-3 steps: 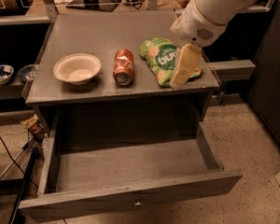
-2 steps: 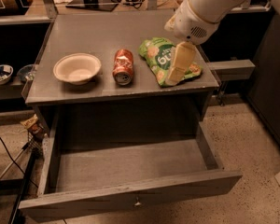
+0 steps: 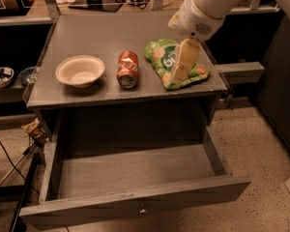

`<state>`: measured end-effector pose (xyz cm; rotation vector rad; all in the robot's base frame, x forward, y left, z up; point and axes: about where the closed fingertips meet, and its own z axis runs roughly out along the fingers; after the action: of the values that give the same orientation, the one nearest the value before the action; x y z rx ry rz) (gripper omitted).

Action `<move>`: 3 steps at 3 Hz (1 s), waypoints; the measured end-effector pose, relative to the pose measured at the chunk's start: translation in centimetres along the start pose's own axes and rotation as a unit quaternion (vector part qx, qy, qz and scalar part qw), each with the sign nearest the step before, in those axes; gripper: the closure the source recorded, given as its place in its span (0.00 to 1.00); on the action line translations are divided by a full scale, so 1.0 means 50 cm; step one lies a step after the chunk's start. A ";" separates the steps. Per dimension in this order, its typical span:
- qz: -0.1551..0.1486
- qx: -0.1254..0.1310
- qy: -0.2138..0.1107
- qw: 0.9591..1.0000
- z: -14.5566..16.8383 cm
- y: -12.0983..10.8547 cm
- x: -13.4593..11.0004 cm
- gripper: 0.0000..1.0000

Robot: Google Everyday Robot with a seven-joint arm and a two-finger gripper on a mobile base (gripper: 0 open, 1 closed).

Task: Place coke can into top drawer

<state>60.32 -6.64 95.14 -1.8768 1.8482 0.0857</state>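
Observation:
The coke can (image 3: 127, 69), red-orange with white markings, lies on its side in the middle of the grey cabinet top (image 3: 92, 35), its silver end facing me. The top drawer (image 3: 135, 204) is pulled wide open below, with a small metal knob at the centre of its front panel, and nothing is inside. My gripper (image 3: 182, 64) hangs from the white arm above the green snack bag, to the right of the can and apart from it.
A white bowl (image 3: 80, 71) sits left of the can. A green snack bag (image 3: 170, 62) lies on the right of the top, under the gripper. Bowls stand on a low shelf at the far left (image 3: 1, 75). Cables run over the floor at lower left.
The arm and gripper have shifted a little to the left and back over the snack bag. The can, bowl and drawer have not moved.

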 end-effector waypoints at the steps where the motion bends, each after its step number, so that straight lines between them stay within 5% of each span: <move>1: -0.015 0.000 -0.011 1.000 0.017 -0.039 -0.022 0.00; 3: -0.062 -0.031 -0.049 0.996 0.101 -0.096 -0.108 0.00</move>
<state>65.97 0.08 94.25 -1.9876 1.6791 0.1914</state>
